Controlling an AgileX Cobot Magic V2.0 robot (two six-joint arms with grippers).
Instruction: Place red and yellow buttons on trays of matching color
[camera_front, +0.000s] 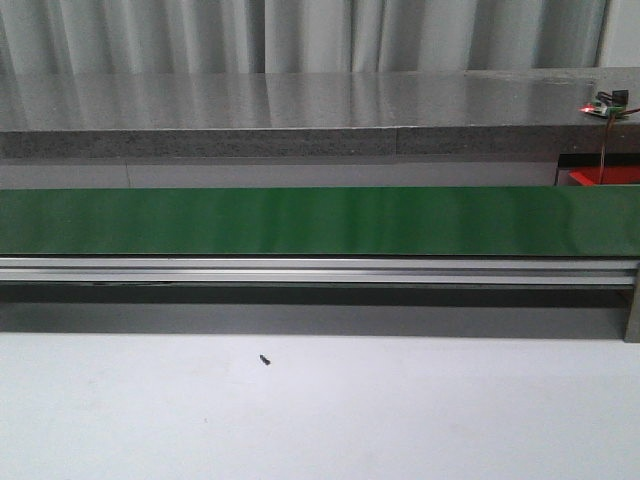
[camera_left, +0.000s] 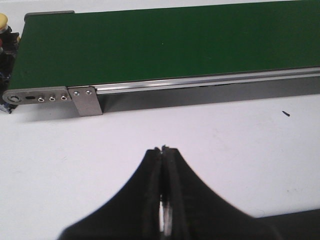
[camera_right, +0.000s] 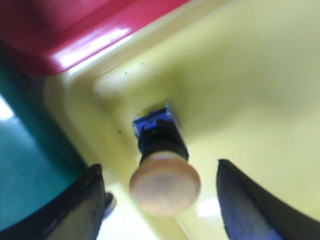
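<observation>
In the right wrist view a button (camera_right: 164, 172) with a pale yellow-orange cap, black collar and blue base stands in a corner of the yellow tray (camera_right: 250, 85). My right gripper (camera_right: 159, 167) hangs open over it, one finger on each side, neither touching it. The red tray (camera_right: 65, 35) borders the yellow one, and its corner (camera_front: 605, 176) shows at the far right of the front view. My left gripper (camera_left: 164, 148) is shut with nothing in it, above the white table before the green belt (camera_left: 170, 42). Neither gripper shows in the front view.
The green conveyor belt (camera_front: 300, 220) with its aluminium rail (camera_front: 300, 270) runs across the table. A small black speck (camera_front: 265, 360) lies on the white surface. At the belt's end, a yellowish-topped object (camera_left: 3, 21) is cut off by the frame edge.
</observation>
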